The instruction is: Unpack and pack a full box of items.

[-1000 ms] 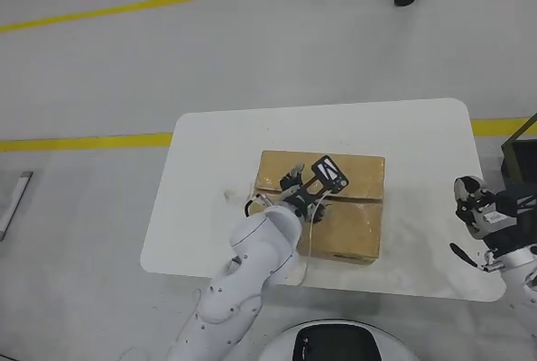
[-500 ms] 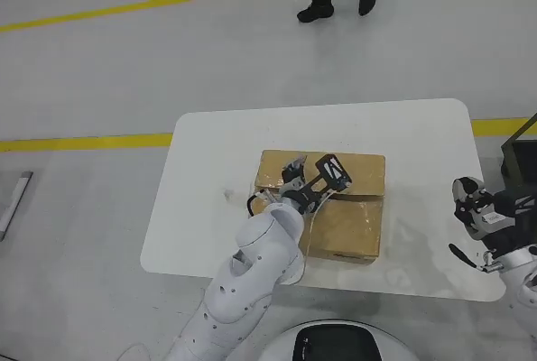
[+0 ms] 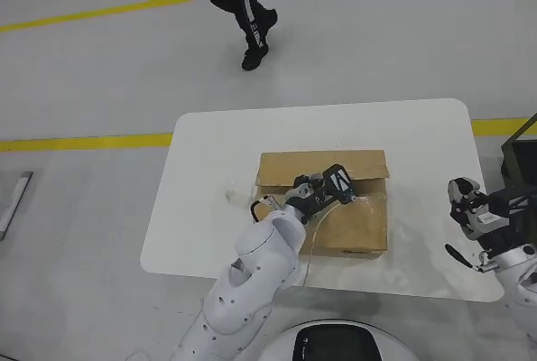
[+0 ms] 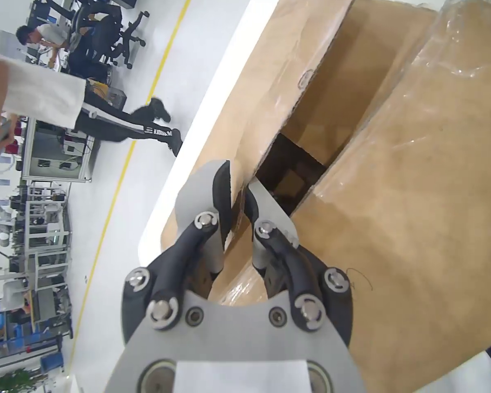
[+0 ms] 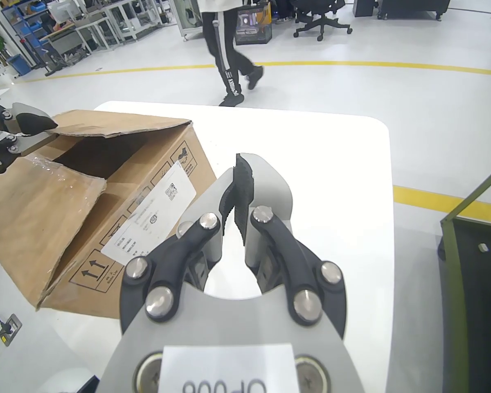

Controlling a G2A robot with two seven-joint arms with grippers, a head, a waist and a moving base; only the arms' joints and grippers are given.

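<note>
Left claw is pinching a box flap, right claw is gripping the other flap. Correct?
Not quite. The left claw is pinching a flap of the box, but the right claw grips nothing. It is shut and off the box, over the table. The right wrist view shows it.

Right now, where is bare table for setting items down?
Bare table: on the box's left-arm side, along the far edge, and between box and right gripper. Crowded over the box, where the left gripper pinches a flap.
</note>
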